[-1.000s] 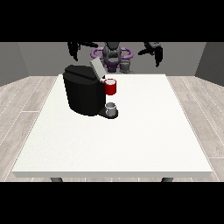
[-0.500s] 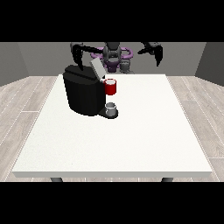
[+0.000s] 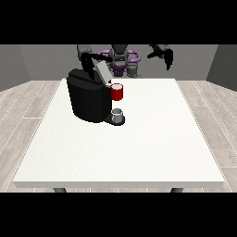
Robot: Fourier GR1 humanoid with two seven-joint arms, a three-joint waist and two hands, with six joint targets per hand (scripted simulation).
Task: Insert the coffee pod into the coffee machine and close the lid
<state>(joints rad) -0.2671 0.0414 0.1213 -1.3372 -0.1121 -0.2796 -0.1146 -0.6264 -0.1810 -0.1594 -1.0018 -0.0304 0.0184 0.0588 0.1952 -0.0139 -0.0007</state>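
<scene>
The hand at the view's left (image 3: 89, 68) hangs over the back of the black coffee machine (image 3: 88, 96), just beside its raised grey lid (image 3: 102, 72); I cannot tell how its fingers lie. The hand at the view's right (image 3: 164, 54) is held up above the table's far edge, well apart from the machine, its fingers pointing down in a relaxed spread, holding nothing. At the machine's front I see a red thing at the machine (image 3: 117, 91), and below it a small grey thing (image 3: 117, 114) on the machine's base; I cannot tell whether that is the pod. The machine stands on the white table (image 3: 139, 148), towards its far left. I can read no brand, label or writing anywhere.
</scene>
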